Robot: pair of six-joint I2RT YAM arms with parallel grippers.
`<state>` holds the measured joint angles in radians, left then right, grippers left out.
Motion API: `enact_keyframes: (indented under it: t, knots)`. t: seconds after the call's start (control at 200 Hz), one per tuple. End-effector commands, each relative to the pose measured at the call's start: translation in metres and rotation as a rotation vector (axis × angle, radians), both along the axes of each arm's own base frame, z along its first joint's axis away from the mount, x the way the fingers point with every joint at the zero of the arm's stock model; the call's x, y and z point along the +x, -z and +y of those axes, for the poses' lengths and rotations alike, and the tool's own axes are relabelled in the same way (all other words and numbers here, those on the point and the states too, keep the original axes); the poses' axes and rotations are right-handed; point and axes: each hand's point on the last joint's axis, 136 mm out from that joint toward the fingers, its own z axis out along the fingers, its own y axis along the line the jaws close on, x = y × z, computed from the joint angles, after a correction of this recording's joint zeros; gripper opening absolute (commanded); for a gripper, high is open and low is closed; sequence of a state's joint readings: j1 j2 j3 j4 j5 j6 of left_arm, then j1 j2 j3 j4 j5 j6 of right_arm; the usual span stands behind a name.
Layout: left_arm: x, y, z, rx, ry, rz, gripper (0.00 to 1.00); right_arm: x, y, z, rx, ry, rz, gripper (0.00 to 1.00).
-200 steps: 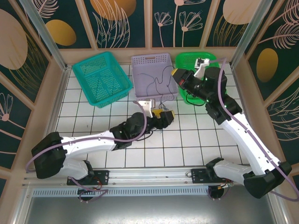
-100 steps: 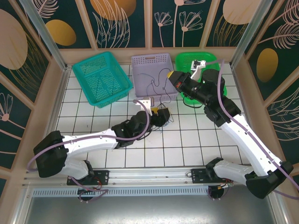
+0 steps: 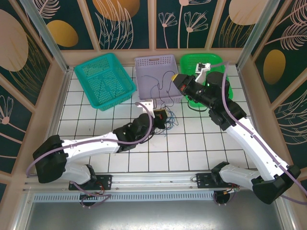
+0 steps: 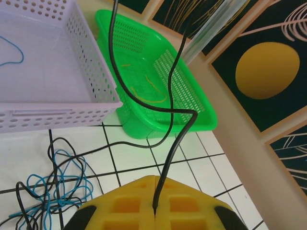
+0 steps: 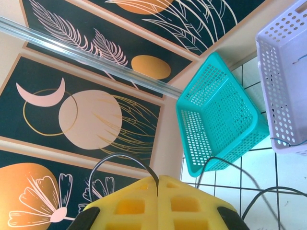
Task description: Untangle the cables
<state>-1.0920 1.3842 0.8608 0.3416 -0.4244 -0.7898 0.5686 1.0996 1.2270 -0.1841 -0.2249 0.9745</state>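
Cut off at the frame edge, left end effector and right end effector each pinch black cable; green basket holds yellow strands.

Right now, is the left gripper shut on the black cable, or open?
Shut on it. In the left wrist view the left gripper's yellow fingers meet at the seam, with the black cable pinched between them.

Walled on three sides with dark blue panels painted with pale leaves, flowers and gold discs, set in a light wood frame. Floored in white square tiles with dark joints. Edged along the near side by a metal rail, evenly and brightly lit.
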Motion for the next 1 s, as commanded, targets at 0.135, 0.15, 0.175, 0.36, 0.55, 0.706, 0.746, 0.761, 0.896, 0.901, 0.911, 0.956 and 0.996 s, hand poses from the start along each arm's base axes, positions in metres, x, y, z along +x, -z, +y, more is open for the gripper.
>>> enact_keyframes:
  t: [0.135, 0.15, 0.175, 0.36, 0.55, 0.706, 0.746, 0.761, 0.896, 0.901, 0.911, 0.956, 0.996]
  knots:
    - [-0.025, -0.093, 0.028, -0.113, 0.068, -0.06, 0.0, 0.022, 0.007, -0.012, -0.077, 0.034, -0.058, 0.0]
    - [-0.027, -0.096, 0.031, -0.103, 0.07, -0.062, 0.0, 0.024, 0.008, -0.012, -0.081, 0.035, -0.06, 0.0]
    - [-0.028, -0.11, 0.038, -0.1, 0.061, -0.074, 0.0, 0.026, 0.009, -0.011, -0.088, 0.033, -0.062, 0.0]
    - [-0.02, -0.152, 0.116, 0.094, -0.203, -0.109, 0.0, 0.041, -0.001, 0.007, -0.07, -0.021, -0.104, 0.0]
    - [0.012, -0.173, 0.185, 0.31, -0.505, -0.134, 0.0, 0.046, -0.013, 0.064, -0.015, -0.199, -0.146, 0.0]
    - [0.059, -0.184, 0.245, 0.312, -0.697, -0.069, 0.0, 0.045, -0.023, 0.113, 0.034, -0.304, -0.182, 0.0]
    - [0.068, -0.188, 0.256, 0.298, -0.723, -0.07, 0.0, 0.045, -0.03, 0.123, 0.051, -0.322, -0.201, 0.0]
    - [0.071, -0.189, 0.258, 0.295, -0.73, -0.072, 0.0, 0.045, -0.032, 0.126, 0.056, -0.327, -0.207, 0.0]
    - [0.096, -0.199, 0.279, 0.273, -0.787, -0.089, 0.0, 0.057, -0.045, 0.157, 0.102, -0.371, -0.238, 0.0]
    - [0.097, -0.199, 0.28, 0.273, -0.788, -0.09, 0.0, 0.058, -0.046, 0.157, 0.104, -0.372, -0.24, 0.0]
    - [0.099, -0.2, 0.283, 0.27, -0.795, -0.09, 0.0, 0.059, -0.047, 0.16, 0.109, -0.376, -0.244, 0.0]
    - [0.106, -0.203, 0.291, 0.259, -0.811, -0.095, 0.0, 0.064, -0.053, 0.169, 0.121, -0.385, -0.258, 0.0]
    - [0.112, -0.206, 0.301, 0.245, -0.831, -0.101, 0.0, 0.07, -0.054, 0.177, 0.127, -0.39, -0.265, 0.0]
